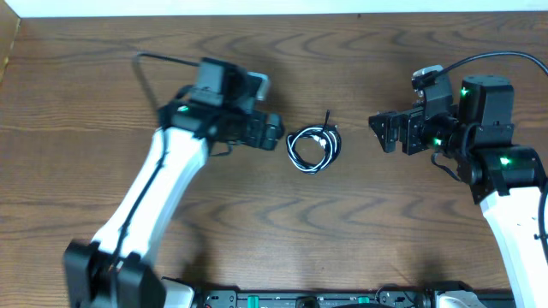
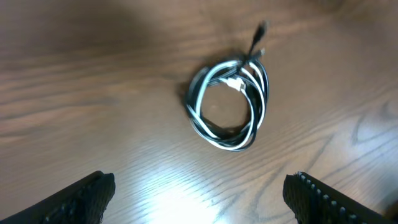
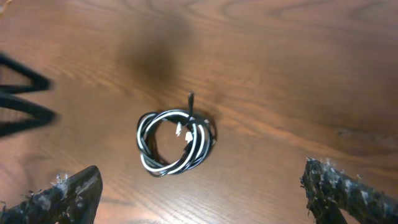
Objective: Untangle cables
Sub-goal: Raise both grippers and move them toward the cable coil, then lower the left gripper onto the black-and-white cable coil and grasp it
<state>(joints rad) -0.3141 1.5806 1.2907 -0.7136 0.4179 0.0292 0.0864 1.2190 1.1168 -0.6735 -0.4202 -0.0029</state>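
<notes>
The cables [image 1: 313, 145], one black and one white, lie wound together in one small coil on the wooden table [image 1: 274, 222], with a black plug end sticking up toward the back. The coil also shows in the left wrist view [image 2: 229, 103] and the right wrist view [image 3: 176, 142]. My left gripper [image 1: 272, 131] is open and empty just left of the coil, its fingertips spread wide [image 2: 199, 193]. My right gripper [image 1: 383, 131] is open and empty to the right of the coil, its fingertips also wide apart [image 3: 202, 193].
A thick black robot wire [image 1: 145, 68] loops over the table behind the left arm. The left gripper's fingers [image 3: 18, 93] show at the left edge of the right wrist view. A pale wall edge [image 1: 274, 7] runs along the back.
</notes>
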